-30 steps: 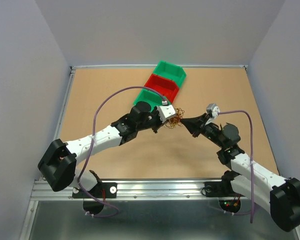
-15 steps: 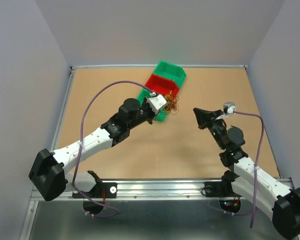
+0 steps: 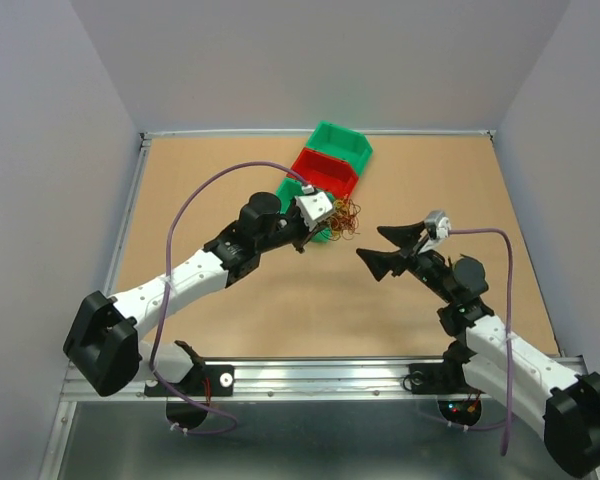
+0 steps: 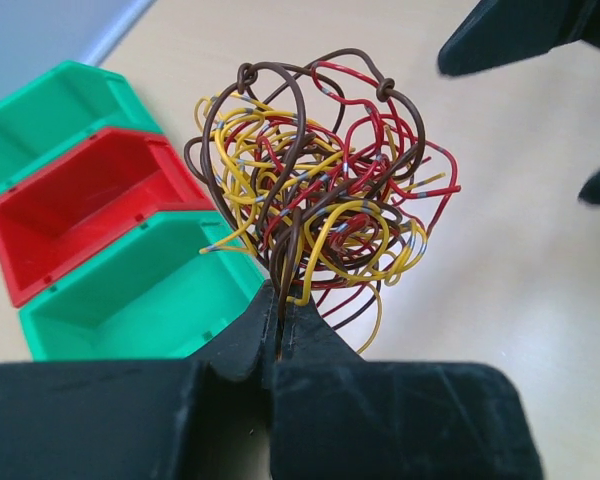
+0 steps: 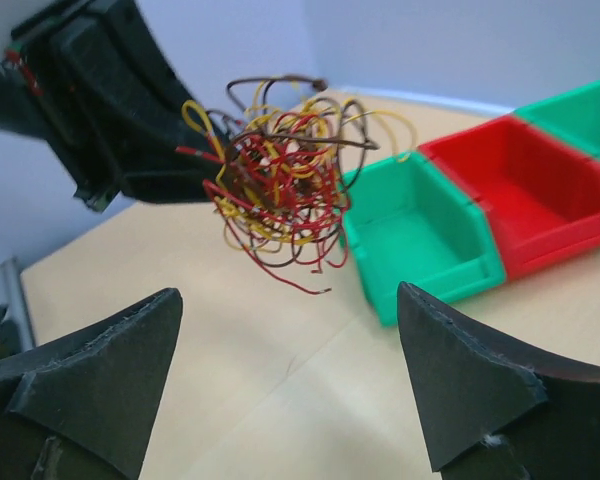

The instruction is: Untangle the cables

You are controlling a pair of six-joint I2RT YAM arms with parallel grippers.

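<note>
place: robotics lab cell | signs: plain grey walls (image 3: 50, 150), cork-brown tabletop (image 3: 210, 190), aluminium mounting rail (image 3: 320, 373)

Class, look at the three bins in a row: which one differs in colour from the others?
The middle bin: it alone is red; the near bin and the far bin beside it are green.

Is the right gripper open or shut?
Open: the right gripper has its fingers wide apart, and holds nothing.

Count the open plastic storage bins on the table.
3, set in one row: a green plastic bin farthest from the arm bases, a red plastic bin in the middle, and a second green bin nearest them. No others show.
</note>
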